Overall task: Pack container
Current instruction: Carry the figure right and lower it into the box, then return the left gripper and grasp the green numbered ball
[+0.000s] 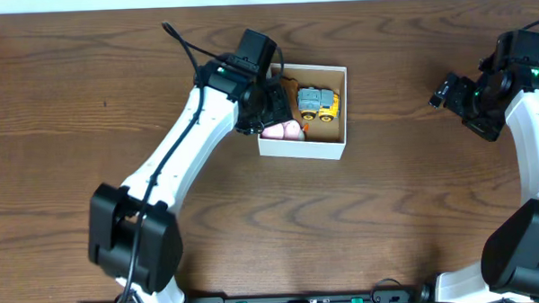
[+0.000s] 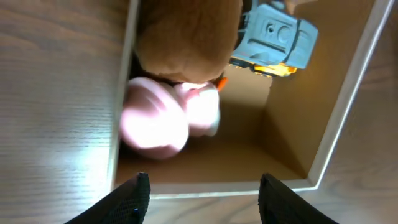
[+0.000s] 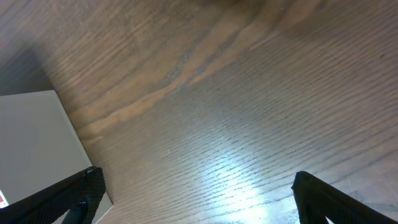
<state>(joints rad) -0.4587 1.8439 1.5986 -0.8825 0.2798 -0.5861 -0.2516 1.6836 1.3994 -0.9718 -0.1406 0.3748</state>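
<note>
The container (image 1: 303, 149) is a small square box with white walls and a tan inside, at the table's middle back. In it lie a grey and yellow toy truck (image 1: 317, 103) and a pink toy (image 1: 280, 130). My left gripper (image 1: 275, 104) hangs over the box's left side, open and empty. In the left wrist view the box wall (image 2: 348, 93) frames a brown plush (image 2: 186, 37), the pink toy (image 2: 165, 118) and the truck (image 2: 273, 40); my fingers (image 2: 205, 190) are spread above the near wall. My right gripper (image 1: 445, 91) is open and empty over bare table (image 3: 199, 193).
The wooden table (image 1: 406, 210) surrounds the box. A white surface (image 3: 31, 137) shows at the left of the right wrist view. The left arm (image 1: 175, 159) stretches from the front left to the box.
</note>
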